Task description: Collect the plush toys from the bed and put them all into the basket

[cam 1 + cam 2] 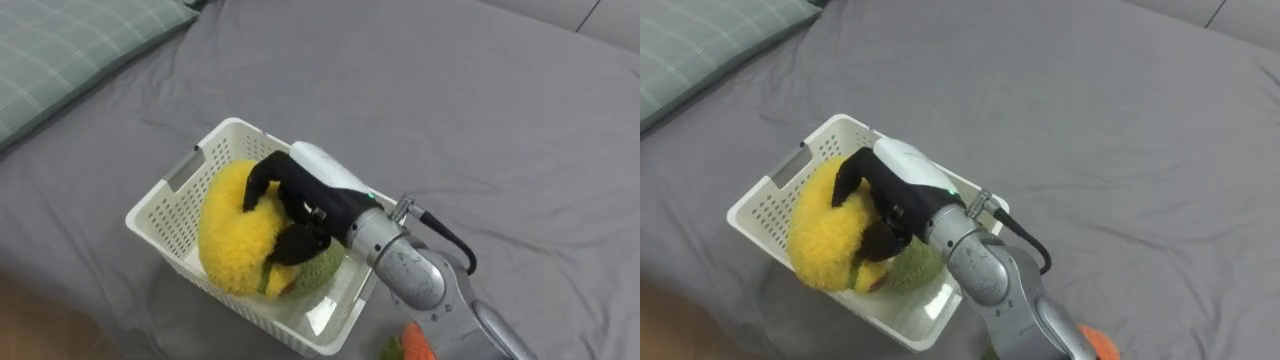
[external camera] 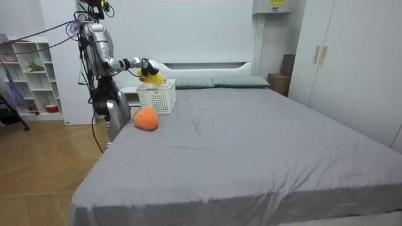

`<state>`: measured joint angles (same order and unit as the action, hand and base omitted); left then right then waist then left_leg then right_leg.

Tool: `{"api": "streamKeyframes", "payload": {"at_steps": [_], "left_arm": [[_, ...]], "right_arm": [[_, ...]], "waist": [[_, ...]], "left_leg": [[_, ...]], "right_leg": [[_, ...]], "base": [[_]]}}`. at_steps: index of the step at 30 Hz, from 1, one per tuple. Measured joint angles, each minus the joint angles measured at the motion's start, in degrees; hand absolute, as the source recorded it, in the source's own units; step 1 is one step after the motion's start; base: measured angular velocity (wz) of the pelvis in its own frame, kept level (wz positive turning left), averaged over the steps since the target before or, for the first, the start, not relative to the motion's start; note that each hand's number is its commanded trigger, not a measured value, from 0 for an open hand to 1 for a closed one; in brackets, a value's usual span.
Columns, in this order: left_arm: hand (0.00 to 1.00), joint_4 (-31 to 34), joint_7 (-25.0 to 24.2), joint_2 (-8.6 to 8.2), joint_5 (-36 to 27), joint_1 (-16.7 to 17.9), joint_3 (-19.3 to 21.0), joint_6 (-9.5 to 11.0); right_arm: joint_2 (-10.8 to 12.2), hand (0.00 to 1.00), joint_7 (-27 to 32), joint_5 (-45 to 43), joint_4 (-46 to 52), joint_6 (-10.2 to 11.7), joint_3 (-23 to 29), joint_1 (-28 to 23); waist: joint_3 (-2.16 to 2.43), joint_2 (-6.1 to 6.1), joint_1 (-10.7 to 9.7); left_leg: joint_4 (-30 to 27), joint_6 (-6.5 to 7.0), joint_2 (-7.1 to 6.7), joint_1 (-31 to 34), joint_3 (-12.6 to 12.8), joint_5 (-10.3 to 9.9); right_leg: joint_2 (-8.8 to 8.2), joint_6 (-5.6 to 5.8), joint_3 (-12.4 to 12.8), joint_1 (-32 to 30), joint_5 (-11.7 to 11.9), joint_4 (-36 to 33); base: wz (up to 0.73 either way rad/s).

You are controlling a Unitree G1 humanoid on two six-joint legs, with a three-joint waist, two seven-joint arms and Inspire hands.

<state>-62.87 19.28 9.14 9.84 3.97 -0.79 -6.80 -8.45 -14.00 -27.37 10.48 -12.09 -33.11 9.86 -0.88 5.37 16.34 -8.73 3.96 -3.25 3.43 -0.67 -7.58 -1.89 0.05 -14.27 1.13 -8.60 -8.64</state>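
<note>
Robot: it is standing at the side of the bed [image 1: 480, 120] near the headboard, at the room view's left, and reaching its right arm out over the mattress.
Right hand: the right hand [image 1: 290, 195] is clenching its dark fingers around the yellow plush toy [image 1: 235, 230] from above. You are not seeing any sign of release yet.
Task's thing: the yellow plush toy is hanging in that grasp over the white basket [image 1: 160, 215], which is sitting on the grey bedcover near the checked pillow [image 1: 60, 50]. In the room view it is riding at about rim height, so you should judge it not fully set down.
Done so far: a green plush toy [image 1: 322, 268] is already lying in the basket, just beside the yellow one.
Left to do: you are still needing to drop the yellow toy. An orange plush toy [image 2: 146, 118] is also waiting on the bedcover, just beside the basket on the side nearer the foot of the bed.
Long axis: the yellow toy is reading as an oval, its long axis running roughly from the basket's far rim towards its near rim, slanted against the long walls.
Pointing: you are not able to tell which end is the front.
</note>
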Motion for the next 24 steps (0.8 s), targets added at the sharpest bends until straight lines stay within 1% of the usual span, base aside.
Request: {"api": "streamKeyframes", "payload": {"at_steps": [1, 2, 3, 11, 15, 24], "left_arm": [[0.00, 0.00, 0.02, -0.13, -0.05, 0.00, 0.00, 0.00], [0.00, 0.00, 0.07, -0.19, -0.08, -0.10, -0.04, 0.00], [0.00, 0.00, 0.10, -0.23, -0.06, -0.16, -0.05, 0.00], [0.00, 0.01, 0.20, -0.31, -0.02, -0.90, -0.03, -0.21], [0.00, 0.03, 0.20, -0.32, -0.02, -0.88, 0.07, -0.23], [0.00, 1.03, 0.13, -0.33, 1.15, -0.82, 0.14, -0.24]], "right_arm": [[-0.01, 0.26, 0.00, -0.19, -0.86, -0.06, -0.02, 0.03], [-0.02, 0.04, -0.01, -0.41, -1.39, -0.47, -0.10, 0.03], [-0.02, 0.00, -0.02, -0.60, -1.69, -0.54, -0.11, 0.03], [0.00, 0.00, -0.76, -3.65, -2.95, -0.64, -0.16, 0.07], [-0.04, 0.00, -1.24, -3.90, -2.96, -1.21, -0.11, 0.03], [-0.05, 0.00, -1.10, -3.96, -2.96, -1.22, 0.07, 0.03]], "waist": [[0.02, 0.02, 0.04], [0.01, 0.07, 0.00], [0.00, 0.09, -0.01], [0.05, 0.19, -0.01], [-0.03, 0.07, -0.20], [-0.02, 0.08, -0.27]], "left_leg": [[-0.01, 0.00, -0.02, -0.05, 0.00, 0.06], [0.00, 0.00, -0.01, -0.05, 0.00, 0.06], [0.00, 0.01, -0.01, -0.05, 0.01, 0.06], [0.04, 0.03, -0.01, -0.17, 0.03, 0.04], [-0.01, 0.03, -0.02, -0.20, 0.08, 0.04], [-0.01, 0.03, -0.02, -0.19, 0.09, 0.04]], "right_leg": [[0.00, 0.00, 0.01, 0.07, 0.00, 0.01], [0.01, 0.00, 0.01, 0.04, 0.00, 0.02], [0.01, 0.00, 0.01, 0.01, 0.00, 0.03], [0.00, 0.00, 0.08, -0.10, 0.00, 0.07], [-0.01, 0.00, 0.19, -0.04, 0.00, 0.07], [-0.01, 0.00, 0.14, 0.01, 0.00, 0.06]], "base": [[0.00], [0.00], [0.00], [0.00], [0.00], [0.00]]}}
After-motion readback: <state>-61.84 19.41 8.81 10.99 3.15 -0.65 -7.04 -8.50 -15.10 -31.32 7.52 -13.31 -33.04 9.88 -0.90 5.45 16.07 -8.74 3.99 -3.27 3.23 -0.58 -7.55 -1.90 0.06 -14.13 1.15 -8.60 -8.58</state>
